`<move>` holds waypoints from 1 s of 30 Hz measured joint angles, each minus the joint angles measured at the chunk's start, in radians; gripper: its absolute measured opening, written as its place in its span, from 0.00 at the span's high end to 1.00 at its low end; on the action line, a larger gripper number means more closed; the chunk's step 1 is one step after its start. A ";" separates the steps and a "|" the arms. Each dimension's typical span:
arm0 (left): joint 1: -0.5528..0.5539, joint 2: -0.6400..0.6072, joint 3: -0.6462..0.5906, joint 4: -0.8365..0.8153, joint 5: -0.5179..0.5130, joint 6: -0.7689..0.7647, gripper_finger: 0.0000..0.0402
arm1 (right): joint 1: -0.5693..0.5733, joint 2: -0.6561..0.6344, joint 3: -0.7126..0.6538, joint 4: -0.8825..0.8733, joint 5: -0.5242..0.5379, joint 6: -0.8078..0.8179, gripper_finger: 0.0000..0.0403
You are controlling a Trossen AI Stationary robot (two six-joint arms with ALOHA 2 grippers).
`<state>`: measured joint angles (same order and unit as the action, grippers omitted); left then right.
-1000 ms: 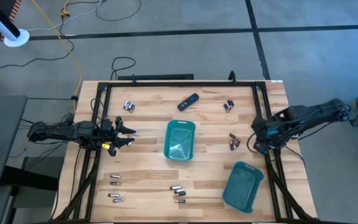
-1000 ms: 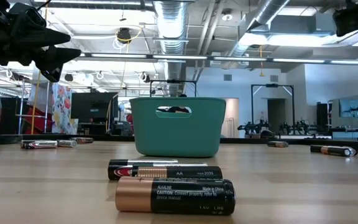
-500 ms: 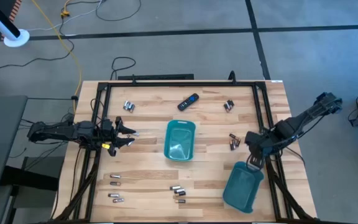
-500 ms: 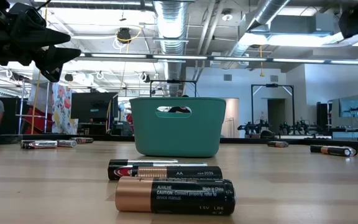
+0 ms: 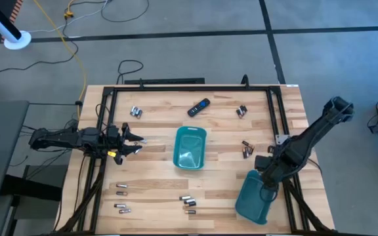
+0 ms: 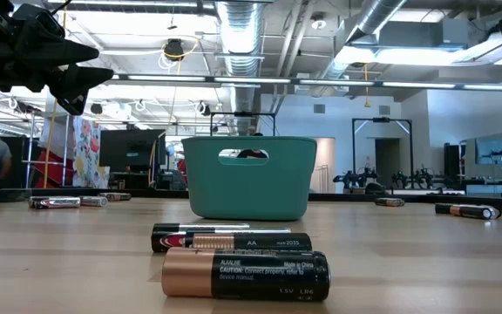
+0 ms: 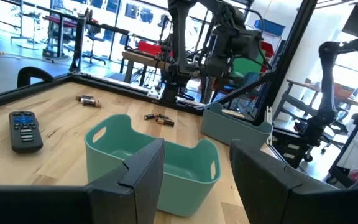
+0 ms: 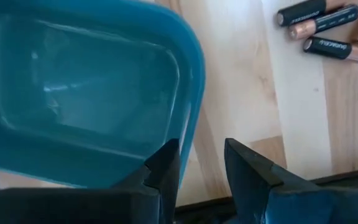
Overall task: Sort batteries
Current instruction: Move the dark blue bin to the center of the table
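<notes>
Batteries lie in small clusters on the wooden table: far left (image 5: 136, 112), far right (image 5: 241, 111), right (image 5: 247, 149), near left (image 5: 121, 198) and near middle (image 5: 188, 202). One teal tray (image 5: 190, 148) stands mid-table, a second teal tray (image 5: 256, 195) at the near right. My left gripper (image 5: 135, 143) hovers open at the table's left side, pointing at the middle tray (image 7: 154, 158). My right gripper (image 5: 266, 176) is open over the near-right tray's far rim (image 8: 190, 118), one finger (image 8: 166, 163) over the inside and the other finger (image 8: 248, 168) outside it. My right gripper comes at the near-right tray from above, its fingers either side of the far rim (image 8: 188, 134) near a corner. Whether they touch the rim, I cannot tell. The tray stands flat on the table.
A black remote (image 5: 199, 107) lies at the far middle. A dark frame (image 5: 189, 88) runs around the table's far, left and right edges. Four batteries (image 8: 322, 28) lie just beyond the right gripper. A few batteries (image 6: 242, 257) lie close before the low camera.
My right arm has swung from the table's right edge toward the near edge and come down to the far rim of the near-right tray. The trays and batteries have stayed where they were.
</notes>
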<state>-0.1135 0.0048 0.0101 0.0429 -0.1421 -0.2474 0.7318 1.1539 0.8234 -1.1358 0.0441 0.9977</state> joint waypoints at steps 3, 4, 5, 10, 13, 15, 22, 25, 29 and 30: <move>0.000 0.000 0.000 0.000 0.000 0.000 0.56 | 0.008 0.033 0.000 0.005 0.000 0.000 0.64; 0.000 0.000 0.000 0.000 0.000 0.000 0.56 | 0.008 0.041 0.000 0.011 0.000 0.000 0.64; 0.000 0.000 0.000 0.000 0.000 0.000 0.56 | 0.008 0.047 0.000 0.014 0.000 -0.001 0.64; 0.000 0.000 0.000 0.000 0.000 0.000 0.56 | 0.007 0.068 0.000 0.033 0.000 -0.012 0.65; 0.000 0.000 0.000 0.000 0.000 0.000 0.56 | -0.003 0.075 -0.020 0.056 0.000 -0.011 0.67; 0.000 0.000 0.000 0.000 0.000 0.000 0.56 | -0.008 0.076 -0.051 0.097 0.000 -0.009 0.68; 0.000 0.000 0.000 0.000 0.000 0.000 0.56 | -0.029 0.076 -0.132 0.207 -0.031 0.024 0.71; 0.000 0.000 0.000 0.000 0.000 0.000 0.56 | -0.039 0.077 -0.138 0.201 -0.031 0.022 0.76; 0.000 0.000 0.000 0.000 0.000 0.000 0.56 | -0.061 0.077 -0.138 0.204 -0.031 0.018 0.93; 0.000 0.000 0.000 0.000 0.000 0.000 0.56 | -0.068 0.076 -0.138 0.210 -0.033 0.018 0.96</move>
<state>-0.1135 0.0048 0.0103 0.0429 -0.1421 -0.2474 0.6640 1.2299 0.6859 -0.9254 0.0114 1.0155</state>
